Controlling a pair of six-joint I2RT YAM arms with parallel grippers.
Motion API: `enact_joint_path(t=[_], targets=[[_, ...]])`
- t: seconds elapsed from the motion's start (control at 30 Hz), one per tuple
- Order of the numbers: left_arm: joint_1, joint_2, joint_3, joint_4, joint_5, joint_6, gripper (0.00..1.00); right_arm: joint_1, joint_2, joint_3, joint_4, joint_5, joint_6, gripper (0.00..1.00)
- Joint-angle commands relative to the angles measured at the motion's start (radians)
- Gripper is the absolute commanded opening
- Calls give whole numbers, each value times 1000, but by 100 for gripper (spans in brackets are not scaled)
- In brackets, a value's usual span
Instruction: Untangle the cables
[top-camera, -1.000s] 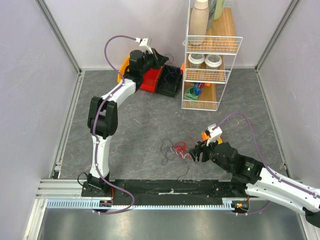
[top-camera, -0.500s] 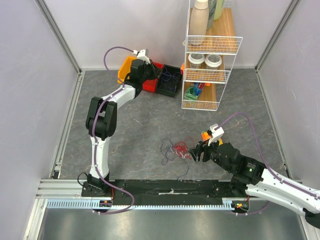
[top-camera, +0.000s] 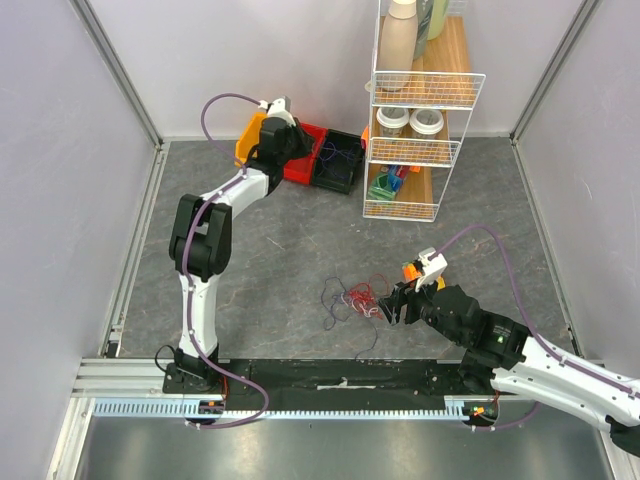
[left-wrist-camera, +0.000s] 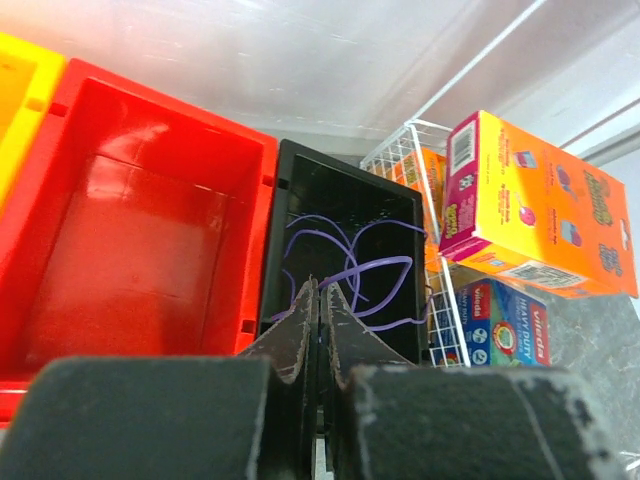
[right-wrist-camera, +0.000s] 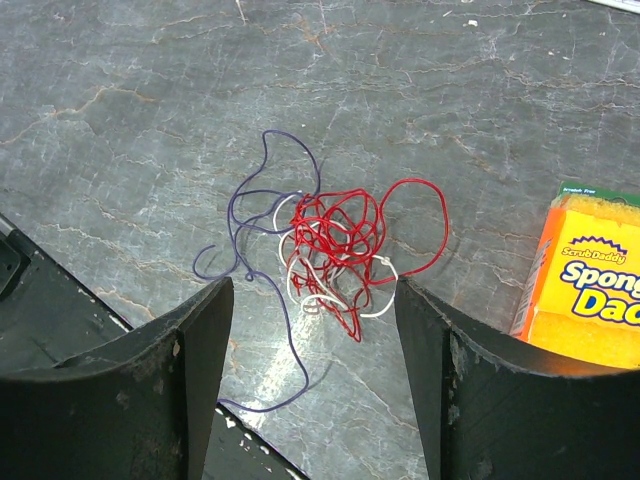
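The cables (top-camera: 352, 298) lie where they lay a second ago, one loose knot on the grey marbled counter near the middle of its near edge: thin glossy wire in three colours, a tight red scribble, white loops under it and a dark blue strand trailing wide (right-wrist-camera: 335, 245). Your left gripper (top-camera: 283, 140) has swung left along the far edge, off the black bin (top-camera: 340, 160) and over the red bin (left-wrist-camera: 140, 230); its fingers are pressed together with dark blue wire between them. That uncovers loops of dark blue wire (left-wrist-camera: 350, 265) lying in the black bin. You have three hard plastic bins in a row there, counting the yellow bin (top-camera: 247, 140). Your right gripper (right-wrist-camera: 310, 300) has barely shifted; it hovers just beside the knot, jaws spread wide and empty, with one orange sponge pack (right-wrist-camera: 590, 270) just beside it.
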Motion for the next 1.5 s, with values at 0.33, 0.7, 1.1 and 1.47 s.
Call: enact_joint_path(t=[0.33,0.7,1.1,1.47], targets=[[28,-86,41,-50,-84,50,2,2,3,5,18,19,9,73],[-35,20,118,-51,33,79,2,2,15,1,25,20,9,73],[-61,267,462,-373,-31,27,2,2,11,0,22,14,9,73],[-26,156,449,-482,262,1,52,2,99,37,29,-13,-5,74]])
